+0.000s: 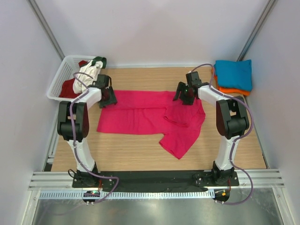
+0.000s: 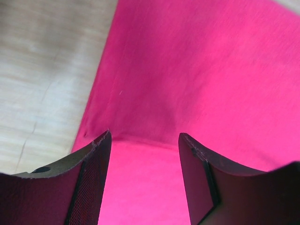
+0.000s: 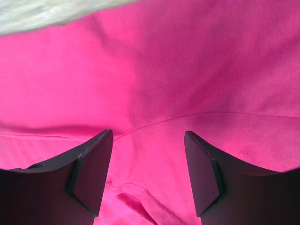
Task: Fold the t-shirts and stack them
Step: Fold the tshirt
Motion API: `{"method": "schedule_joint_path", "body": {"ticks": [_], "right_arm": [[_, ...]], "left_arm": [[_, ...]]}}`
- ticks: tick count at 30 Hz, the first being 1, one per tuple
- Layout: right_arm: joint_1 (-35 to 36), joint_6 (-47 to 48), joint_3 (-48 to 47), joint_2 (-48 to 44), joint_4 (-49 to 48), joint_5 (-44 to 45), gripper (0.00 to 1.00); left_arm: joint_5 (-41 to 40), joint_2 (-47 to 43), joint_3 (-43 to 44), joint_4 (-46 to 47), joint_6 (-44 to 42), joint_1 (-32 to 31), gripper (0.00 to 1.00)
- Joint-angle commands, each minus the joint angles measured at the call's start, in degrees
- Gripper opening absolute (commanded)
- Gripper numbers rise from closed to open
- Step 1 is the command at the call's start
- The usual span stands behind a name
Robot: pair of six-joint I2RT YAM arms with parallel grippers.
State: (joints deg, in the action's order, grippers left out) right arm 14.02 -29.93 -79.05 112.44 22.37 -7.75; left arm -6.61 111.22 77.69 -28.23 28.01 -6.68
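**Both arms poised over the far edge of the pink shirt**

At far left, the white lattice basket (image 1: 57,79) holds a white shirt (image 1: 87,72), a dark red shirt (image 1: 70,88) and a green shirt (image 1: 99,61), all crumpled. Just beside it, the left fingers (image 2: 96,164) hover over the left end of the magenta-pink t-shirt (image 1: 140,115), close to its hem. They stand apart with nothing between them, and the cloth lies below.

The pink shirt lies on the wooden surface (image 1: 117,150) with its long axis running left to right between the two arms. Its left half lies fairly flat. Its right half is rumpled, with one flap trailing toward the near edge.

The right fingers (image 3: 201,164) are also apart and empty, over the shirt's far right corner, where a seam crosses beneath them. Each arm is therefore nearest its own end of the garment, which lies straight below and toward the arms' bases. A matched pinch at both ends looks like the likely next move.

At far right, a folded teal-blue shirt (image 1: 234,72) rests on an orange shirt (image 1: 230,90).
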Motion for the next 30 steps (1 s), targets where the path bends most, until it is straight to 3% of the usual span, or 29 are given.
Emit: {"method": "schedule_joint_path", "body": {"ticks": [1, 8, 14, 23, 30], "right_arm": [[0.31, 0.49, 1.17, -2.40, -0.13, 0.98, 0.68], [0.39, 1.28, 3.02, -3.02, -0.14, 1.95, 0.68], [0.39, -0.91, -3.92, -2.41, 4.43, 10.28, 0.66], [0.30, 0.14, -10.07, 3.83, 6.19, 20.75, 0.61], [-1.19, -0.56, -12.10, 7.70, 5.32, 20.76, 0.58]], "left_arm": [[-2.53, -5.48, -1.92, 0.19, -0.50, 0.09, 0.60], [-2.79, -8.57, -3.25, 0.54, -0.06, 0.09, 0.62], [1.24, -6.46, 6.05, 1.24, 2.48, -0.09, 0.58], [0.38, 5.05, 13.10, 3.35, 5.30, -0.97, 0.45], [-1.39, 8.83, 13.80, 6.34, 5.04, -0.97, 0.41]]}}
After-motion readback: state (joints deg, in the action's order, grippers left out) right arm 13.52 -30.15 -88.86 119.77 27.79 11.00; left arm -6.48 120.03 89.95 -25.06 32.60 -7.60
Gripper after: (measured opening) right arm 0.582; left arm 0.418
